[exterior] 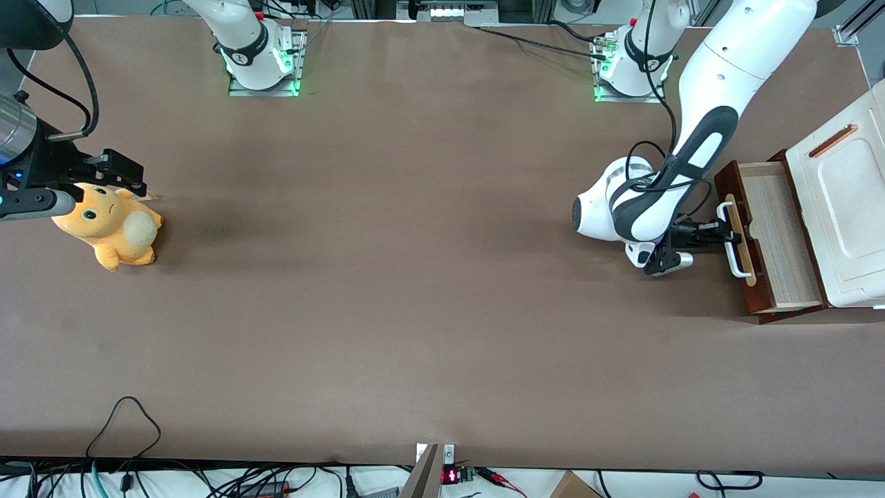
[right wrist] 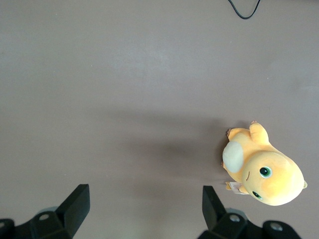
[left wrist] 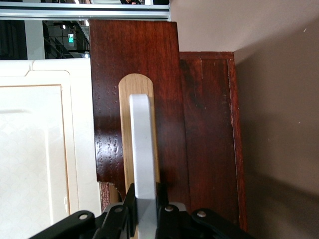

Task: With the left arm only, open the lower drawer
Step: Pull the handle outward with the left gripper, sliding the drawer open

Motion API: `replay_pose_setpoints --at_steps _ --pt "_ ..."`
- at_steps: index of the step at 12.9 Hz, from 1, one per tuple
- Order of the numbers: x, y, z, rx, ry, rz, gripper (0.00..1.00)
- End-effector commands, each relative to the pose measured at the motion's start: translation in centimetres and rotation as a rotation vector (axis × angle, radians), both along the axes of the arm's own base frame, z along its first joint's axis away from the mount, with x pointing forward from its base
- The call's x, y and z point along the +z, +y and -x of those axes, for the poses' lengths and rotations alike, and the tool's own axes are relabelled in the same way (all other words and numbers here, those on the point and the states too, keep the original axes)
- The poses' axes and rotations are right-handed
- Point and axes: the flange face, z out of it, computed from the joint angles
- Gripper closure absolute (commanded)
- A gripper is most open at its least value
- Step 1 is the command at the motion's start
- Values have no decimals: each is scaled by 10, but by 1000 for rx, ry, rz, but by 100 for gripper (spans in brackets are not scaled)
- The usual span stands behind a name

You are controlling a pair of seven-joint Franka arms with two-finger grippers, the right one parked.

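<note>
Red-brown lower drawer [exterior: 774, 238] pulled out, one white handle [left wrist: 143, 149] clamped by left arm [exterior: 698, 131] gripper [exterior: 726, 235] fingers [left wrist: 130, 204], one plush toy [exterior: 110, 225].

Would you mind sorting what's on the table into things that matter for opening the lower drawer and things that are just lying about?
Part of the job:
- lower drawer, already pulled partway out
- its white handle
- gripper, shut on the handle
- left arm

Just lying about:
- orange plush toy, toward the parked arm's end of the table
- white cabinet top
</note>
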Motion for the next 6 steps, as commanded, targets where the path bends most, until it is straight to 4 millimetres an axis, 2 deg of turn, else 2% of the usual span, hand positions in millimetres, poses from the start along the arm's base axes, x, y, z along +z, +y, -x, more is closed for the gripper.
replay_pose_setpoints --at_steps 1,2,4,5,6 --pt "19 -56 -22 -121 -18 32 73" --pt "19 -56 -22 -119 -17 31 69" --pt "19 -56 -22 -120 -18 31 75" --pt "19 -56 -22 -120 -18 31 74" --pt "19 -55 -22 -118 -18 29 68"
